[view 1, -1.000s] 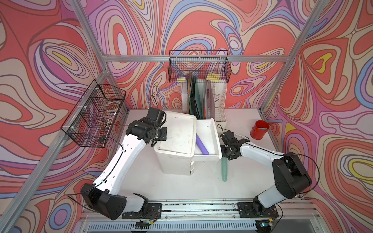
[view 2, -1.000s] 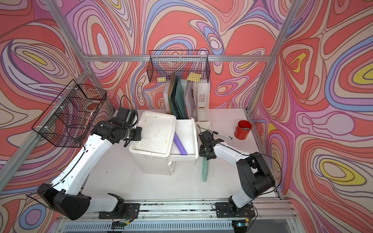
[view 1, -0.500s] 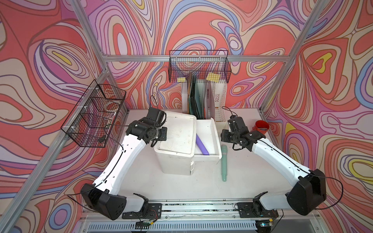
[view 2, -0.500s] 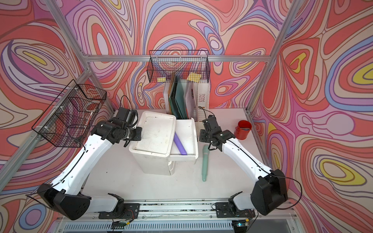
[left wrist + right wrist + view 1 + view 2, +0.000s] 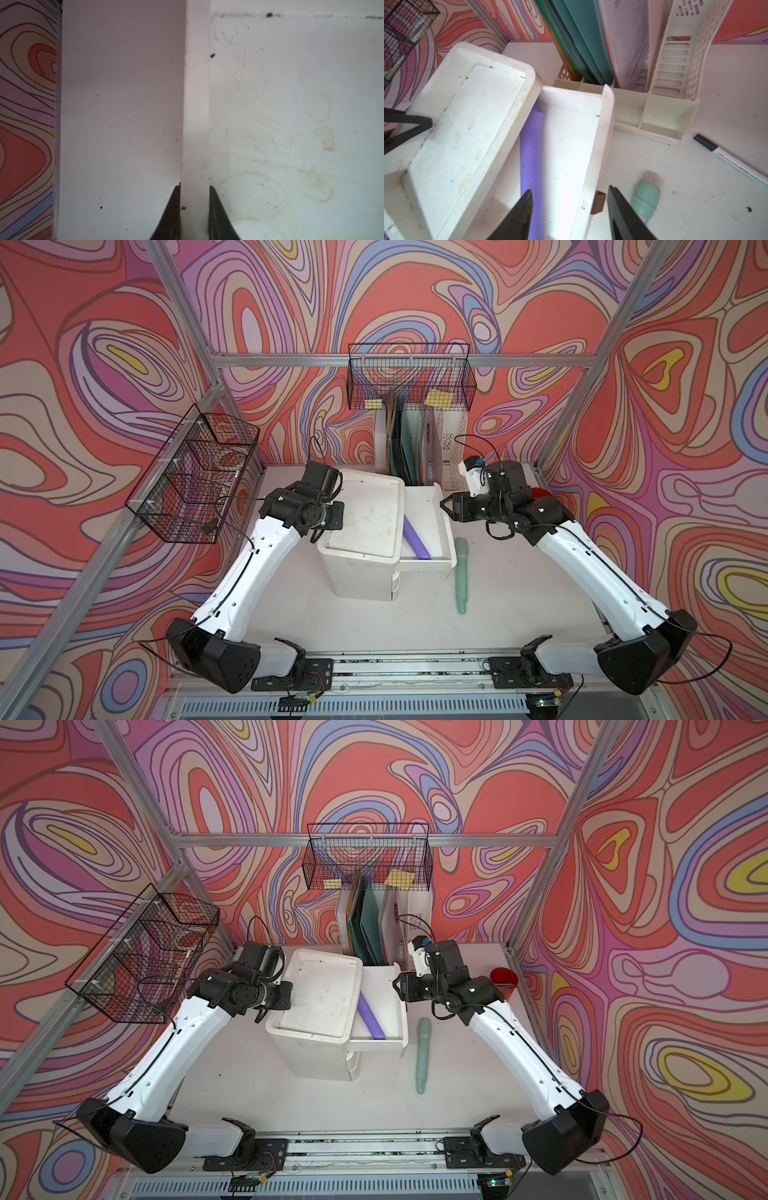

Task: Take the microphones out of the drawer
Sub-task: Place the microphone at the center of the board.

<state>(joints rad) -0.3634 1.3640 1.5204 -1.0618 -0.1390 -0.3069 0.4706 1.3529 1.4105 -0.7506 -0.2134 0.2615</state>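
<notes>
A purple microphone (image 5: 413, 537) (image 5: 371, 1018) (image 5: 530, 149) lies slantwise in the open white drawer (image 5: 446, 526) (image 5: 401, 1011) (image 5: 604, 128). A green microphone (image 5: 461, 574) (image 5: 422, 1054) (image 5: 645, 199) lies on the table right of the drawer. My right gripper (image 5: 444, 506) (image 5: 395, 984) (image 5: 570, 188) hovers open above the drawer's front wall, holding nothing. My left gripper (image 5: 338, 516) (image 5: 289, 994) (image 5: 194, 187) is shut on the left rim of the drawer unit's top (image 5: 365, 522) (image 5: 196, 104).
A file holder with folders (image 5: 415, 448) stands just behind the drawer. A red cup (image 5: 504, 982) sits behind the right wrist. A marker pen (image 5: 733, 160) lies on the table. Wire baskets hang at the back (image 5: 409, 377) and left (image 5: 195, 481).
My right arm has lifted from the table beside the green microphone and swung back and left over the drawer's front wall. The green microphone stays put. The left arm has not moved.
</notes>
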